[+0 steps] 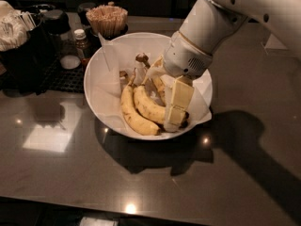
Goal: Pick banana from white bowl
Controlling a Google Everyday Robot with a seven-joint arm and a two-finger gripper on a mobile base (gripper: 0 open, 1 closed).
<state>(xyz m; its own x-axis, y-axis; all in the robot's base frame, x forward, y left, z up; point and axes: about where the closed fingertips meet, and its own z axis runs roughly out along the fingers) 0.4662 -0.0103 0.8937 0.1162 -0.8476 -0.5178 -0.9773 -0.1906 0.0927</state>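
The white bowl (101, 86), wide and lined with creased white paper, stands on the dark counter. Three bananas lie in it. The plump curved yellow banana (148, 105) lies in the middle, its dark tip under my gripper. Another curved banana (131, 114) lies to its left. A longer banana with a thick dark knobbed stem (141, 59) lies behind them. My gripper (164, 100) is down inside the right half of the bowl, open, with one cream finger (179, 95) reaching down to the curved banana's right end. That end is partly hidden by it.
A cup of wooden stir sticks (107, 19), a small brown bottle (82, 41) and a black organizer with white packets (19, 41) stand behind and left of the bowl. The dark reflective counter (141, 182) stretches in front.
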